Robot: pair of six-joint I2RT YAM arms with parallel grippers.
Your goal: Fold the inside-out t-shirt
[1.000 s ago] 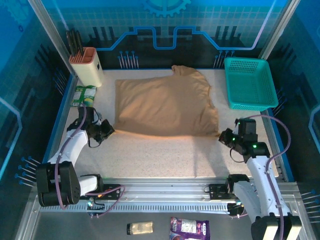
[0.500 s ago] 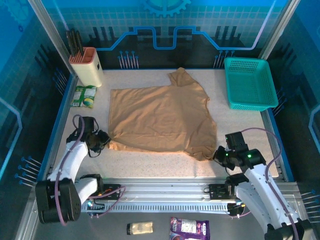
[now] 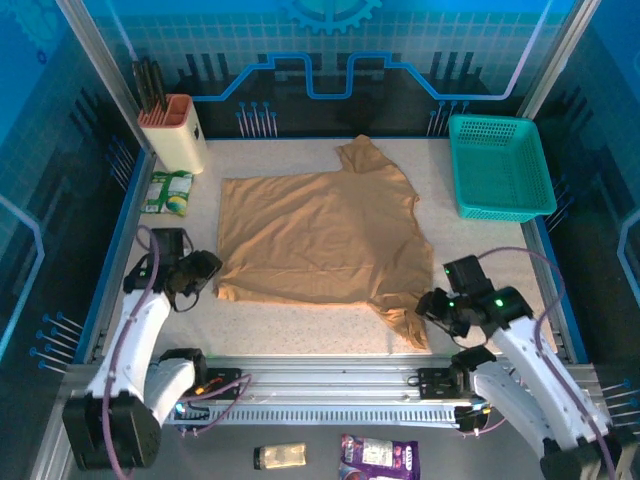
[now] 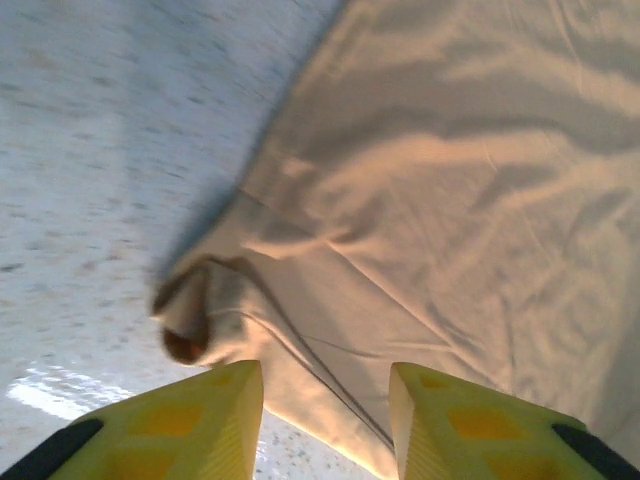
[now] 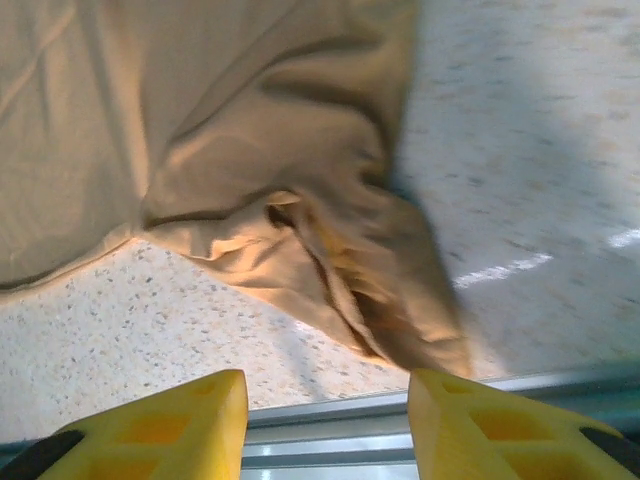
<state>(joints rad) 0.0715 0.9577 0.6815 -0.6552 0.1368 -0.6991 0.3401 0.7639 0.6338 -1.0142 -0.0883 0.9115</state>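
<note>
— Since a second ago the t-shirt (image 3: 320, 235) has slid toward the near edge of the table (image 3: 300, 325) and settled flat. Its near right corner now trails closer to the rail than half a second ago.

— Where does it lie?

— Spread across the middle of the table, tan and wide, with one sleeve (image 3: 362, 155) pointing to the far side. The near right corner (image 3: 405, 325) is bunched into a crumpled tail (the right wrist view shows it folded over itself). The near left corner (image 4: 190, 320) is rolled up a little.

— And the left gripper (image 3: 205, 272)?

— Just beside that rolled corner, at the shirt's left edge. In the wrist view its yellow fingers (image 4: 225, 400) stand apart, with nothing between them; the cloth lies beyond the tips.

— The right gripper (image 3: 428, 305)?

— Just beside the bunched tail, near the rail. Its fingers (image 5: 215, 400) are also spread and hold nothing; the cloth lies ahead of them.

— Anything else on the table?

— A teal basket (image 3: 500, 165) at the far right, well apart from the shirt, a knife block (image 3: 175, 130) at the far left, and a green packet (image 3: 168, 190) just in front of the block.
</note>
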